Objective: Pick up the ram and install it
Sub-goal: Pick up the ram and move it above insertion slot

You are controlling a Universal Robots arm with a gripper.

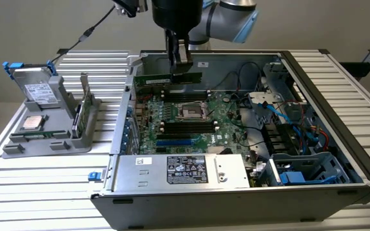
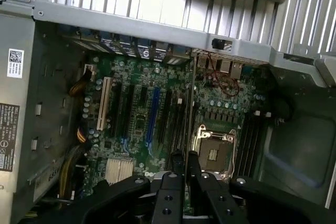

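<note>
The ram [image 1: 169,77], a slim green board, is clamped at mid-length in the end effector [image 1: 181,70], whose two black fingers [image 1: 186,57] are clenched on its faces. In the exterior view it stands on its long edge, level, high over the near bank of black slots [image 1: 172,95] on the motherboard [image 1: 227,130]. Its lower edge is clear of the slots. In the wrist view the ram [image 2: 190,103] appears edge-on as a thin line running from the end effector [image 2: 185,162] across the motherboard [image 2: 136,77], just beside the socket [image 2: 214,153].

The open socket [image 1: 192,112] lies between the far slots and a near bank of slots [image 1: 188,127]. A blue slot [image 2: 153,111] and a white slot [image 2: 105,103] sit parallel to the ram. A silver heat sink [image 2: 119,169] is near the fingers. The power supply [image 1: 185,169], carrying a label, fills the near edge of the case. Blue and black cables [image 1: 300,120] crowd the side on the exterior view's right.

On the exterior view's left, well apart from the case, a grey holder [image 1: 56,137] stands on the ribbed metal worktop [image 1: 37,192]. It carries a drive [image 1: 38,91] and a square silver chip [image 1: 32,122].
</note>
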